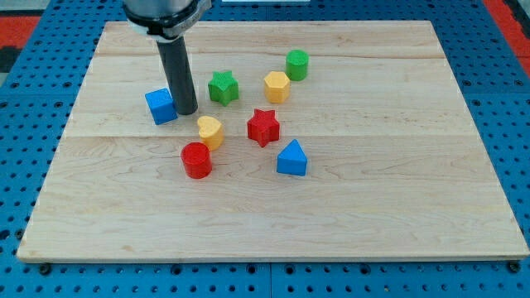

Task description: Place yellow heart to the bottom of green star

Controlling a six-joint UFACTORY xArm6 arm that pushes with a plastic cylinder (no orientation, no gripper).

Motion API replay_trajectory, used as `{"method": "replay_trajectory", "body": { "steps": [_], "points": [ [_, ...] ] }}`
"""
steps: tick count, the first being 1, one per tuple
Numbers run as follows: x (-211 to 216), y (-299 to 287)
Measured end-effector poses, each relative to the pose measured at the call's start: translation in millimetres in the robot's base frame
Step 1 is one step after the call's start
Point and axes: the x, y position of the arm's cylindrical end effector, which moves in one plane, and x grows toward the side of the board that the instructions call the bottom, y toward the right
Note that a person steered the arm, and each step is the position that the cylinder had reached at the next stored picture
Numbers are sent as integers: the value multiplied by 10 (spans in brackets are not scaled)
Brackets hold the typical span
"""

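My tip (185, 112) down on the bench (397, 207), touching or just beside the right side of the blue cube (161, 106); rod upright. Yellow heart (210, 132) just below-right of my tip, apart from it; red cylinder (197, 160) close beneath the heart toward the view's bottom. Green star (223, 87) up-right of my tip; yellow hexagon (277, 86) to its right, green cylinder (297, 64) beyond that. Red star (263, 127) right of the heart; blue triangular block (291, 158) below-right of the red star.
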Motion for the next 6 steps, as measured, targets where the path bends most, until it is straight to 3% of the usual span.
{"method": "replay_trajectory", "body": {
  "steps": [1,4,6],
  "points": [
    [26,0],
    [635,39],
    [635,337]
  ]
}}
